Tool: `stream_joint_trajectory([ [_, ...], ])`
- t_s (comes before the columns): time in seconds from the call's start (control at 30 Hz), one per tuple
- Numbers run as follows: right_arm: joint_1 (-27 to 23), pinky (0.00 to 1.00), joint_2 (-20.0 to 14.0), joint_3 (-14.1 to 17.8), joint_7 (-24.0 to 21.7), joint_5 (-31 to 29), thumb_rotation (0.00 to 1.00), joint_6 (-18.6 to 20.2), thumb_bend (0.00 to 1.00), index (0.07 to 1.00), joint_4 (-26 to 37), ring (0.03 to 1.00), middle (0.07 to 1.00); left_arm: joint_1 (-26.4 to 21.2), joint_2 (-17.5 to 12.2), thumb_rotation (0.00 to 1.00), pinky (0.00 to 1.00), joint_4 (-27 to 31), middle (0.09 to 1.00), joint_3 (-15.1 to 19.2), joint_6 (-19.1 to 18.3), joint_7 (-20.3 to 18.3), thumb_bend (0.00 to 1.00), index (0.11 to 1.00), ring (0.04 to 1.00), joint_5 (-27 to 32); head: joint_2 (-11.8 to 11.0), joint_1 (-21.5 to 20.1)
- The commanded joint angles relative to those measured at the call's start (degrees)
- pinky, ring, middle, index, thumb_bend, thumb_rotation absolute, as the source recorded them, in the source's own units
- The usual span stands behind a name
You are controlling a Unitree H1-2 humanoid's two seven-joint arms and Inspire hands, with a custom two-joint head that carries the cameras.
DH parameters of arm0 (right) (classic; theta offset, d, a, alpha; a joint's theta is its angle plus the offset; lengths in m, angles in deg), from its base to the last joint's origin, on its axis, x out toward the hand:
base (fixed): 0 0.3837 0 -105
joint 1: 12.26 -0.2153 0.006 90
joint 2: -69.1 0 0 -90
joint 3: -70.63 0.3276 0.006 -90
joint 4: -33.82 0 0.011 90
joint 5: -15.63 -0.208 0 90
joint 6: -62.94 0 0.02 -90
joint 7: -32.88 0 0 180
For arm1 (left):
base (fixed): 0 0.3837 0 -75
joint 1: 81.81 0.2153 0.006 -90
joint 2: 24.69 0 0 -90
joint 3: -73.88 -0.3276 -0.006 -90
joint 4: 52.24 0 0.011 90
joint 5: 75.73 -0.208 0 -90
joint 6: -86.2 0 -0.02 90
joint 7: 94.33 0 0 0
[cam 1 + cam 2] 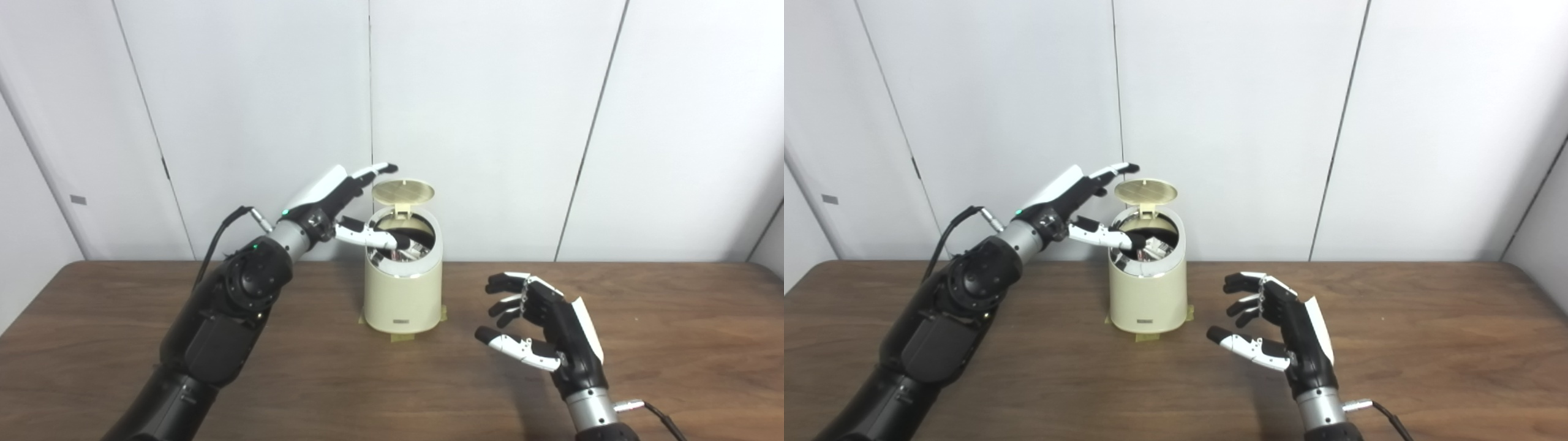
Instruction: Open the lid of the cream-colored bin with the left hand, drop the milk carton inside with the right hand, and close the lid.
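Note:
The cream-colored bin (402, 294) stands on the wooden table (122, 343) with its round lid (403, 192) tipped up and back. Something pale, likely the milk carton (1157, 246), lies inside the bin mouth. My left hand (334, 205) is raised beside the bin's upper left, open, its fingers (373, 173) stretched toward the lid edge and its thumb over the rim. My right hand (542, 327) hovers low over the table to the right of the bin, open and holding nothing, palm facing left.
White wall panels (490, 122) stand close behind the table's back edge. Yellow tape (401, 335) marks the bin's footing. A black cable (217, 242) loops from my left wrist.

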Motion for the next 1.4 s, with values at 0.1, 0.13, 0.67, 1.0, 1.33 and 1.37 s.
stream_joint_trajectory([
  [0.1,-1.7,0.40,0.4,0.0,0.1,0.0,0.24,-0.1,0.58,0.629,2.1,0.528,0.646,-4.5,-1.1,0.45,0.92,0.0,0.937,-0.8,3.0,-1.0,0.93,0.898,1.000,-1.6,0.1,-0.2],
  [0.13,-1.7,0.40,0.5,0.0,0.1,0.0,0.24,0.0,0.57,0.629,2.1,0.529,0.645,-4.5,-1.2,0.45,0.93,0.1,0.933,-0.8,3.3,-1.4,0.93,0.896,1.000,-1.4,0.1,-0.2],
  [0.67,-1.7,0.40,0.9,-0.8,0.3,0.8,0.22,-0.7,0.52,0.640,1.3,0.522,0.650,-3.7,-4.1,0.44,1.00,3.2,0.932,-1.8,4.5,-5.7,0.93,0.872,1.000,-4.7,0.3,-0.7],
  [1.0,-1.4,0.41,0.9,-1.2,0.0,1.4,0.24,0.9,0.52,0.651,2.7,0.523,0.655,-3.8,-6.7,0.45,1.00,5.2,0.885,-4.8,9.1,-5.2,0.92,0.866,1.000,-12.8,1.0,-1.0],
  [1.33,-1.5,0.40,1.1,-1.3,0.0,1.5,0.22,1.9,0.52,0.646,3.4,0.519,0.650,-3.1,-6.5,0.43,1.00,5.8,0.856,-5.0,10.6,-5.5,0.93,0.851,1.000,-16.1,1.6,-1.2],
  [1.37,-1.5,0.41,1.0,-1.3,0.1,1.7,0.22,2.1,0.52,0.645,3.5,0.525,0.650,-3.0,-6.5,0.43,1.00,5.9,0.857,-5.1,10.6,-5.6,0.93,0.852,1.000,-16.2,1.6,-1.2],
])
